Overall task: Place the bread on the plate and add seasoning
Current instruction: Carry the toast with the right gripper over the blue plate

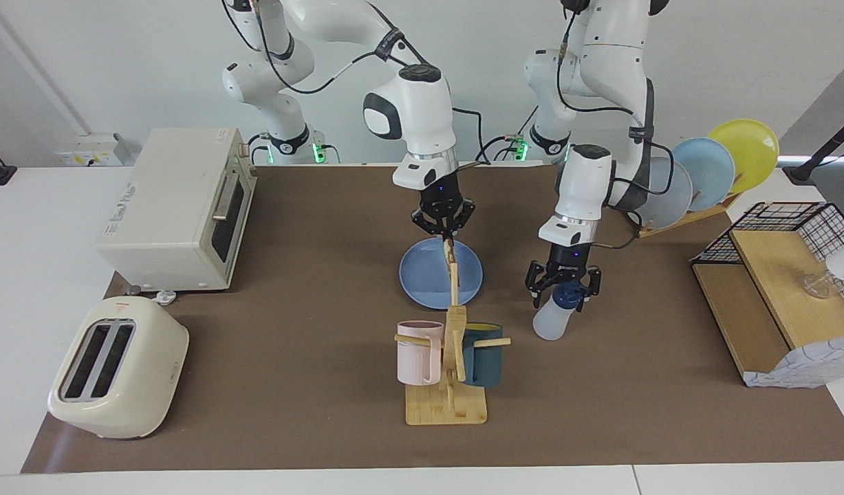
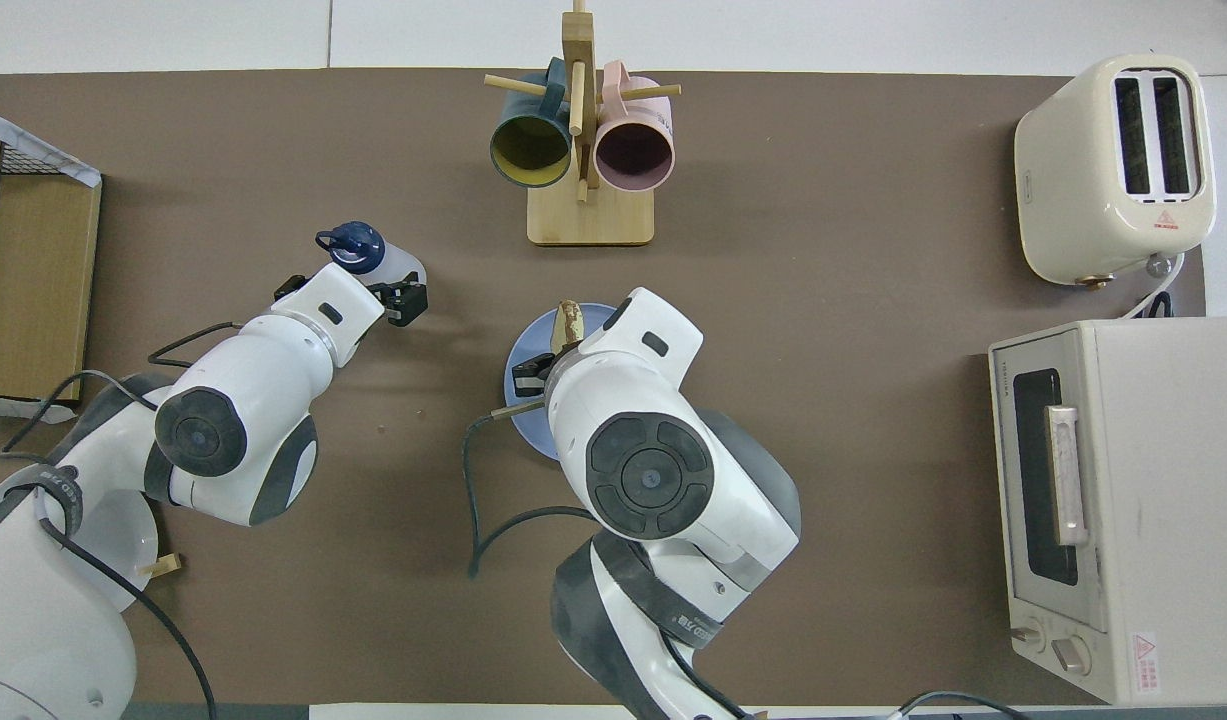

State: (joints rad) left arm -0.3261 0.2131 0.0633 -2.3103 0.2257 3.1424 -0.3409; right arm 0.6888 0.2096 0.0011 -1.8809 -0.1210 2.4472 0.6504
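The bread hangs on edge from my right gripper, which is shut on its top edge. It hangs over the blue plate, at the side of the plate farther from the robots. From above, the bread shows over the plate's rim, and the arm hides most of the plate. The seasoning bottle stands beside the plate, toward the left arm's end. My left gripper is open, its fingers on either side of the bottle.
A wooden mug tree with a pink and a teal mug stands farther from the robots than the plate. A toaster and an oven are at the right arm's end. Upright plates and a wire shelf are at the left arm's end.
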